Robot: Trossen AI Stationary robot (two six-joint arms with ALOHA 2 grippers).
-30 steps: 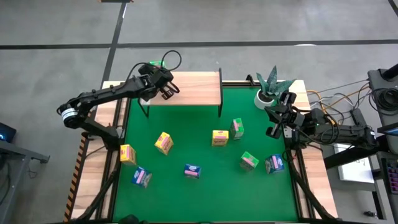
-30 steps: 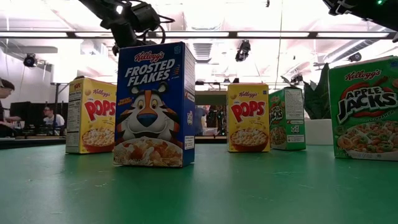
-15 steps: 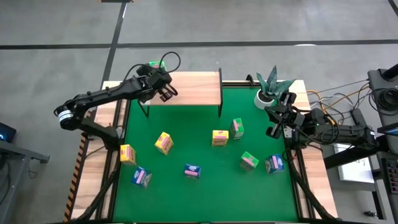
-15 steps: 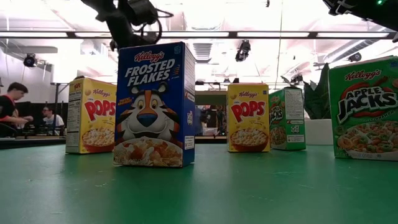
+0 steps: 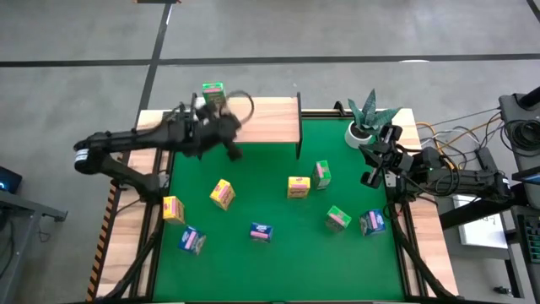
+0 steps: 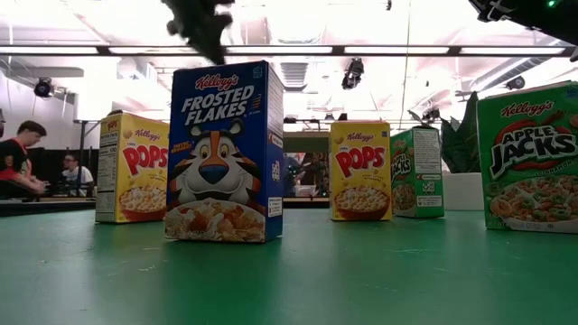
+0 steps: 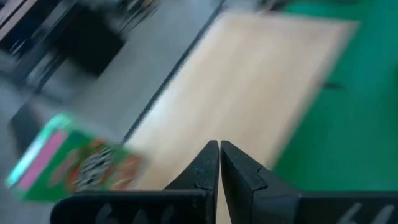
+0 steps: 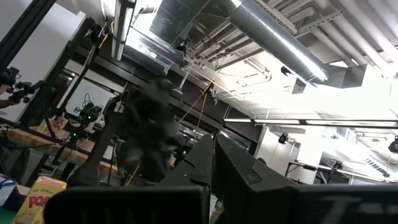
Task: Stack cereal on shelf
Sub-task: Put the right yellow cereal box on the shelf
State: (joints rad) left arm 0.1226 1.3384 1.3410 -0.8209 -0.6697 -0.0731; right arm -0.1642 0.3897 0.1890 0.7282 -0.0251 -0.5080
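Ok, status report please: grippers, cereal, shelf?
Left gripper shut, empty, at shelf. Right gripper shut, parked. One green box on shelf; eight on mat.

— What sort of place is this?

— A robotics lab in an industrial hall. Bare silver ventilation ducts run under the ceiling, the smooth grey concrete floor carries dark lines, and loose orange and black cables trail off the pale wooden table.

— Anyone around?

— A person in a dark shirt sits at a far bench with equipment.
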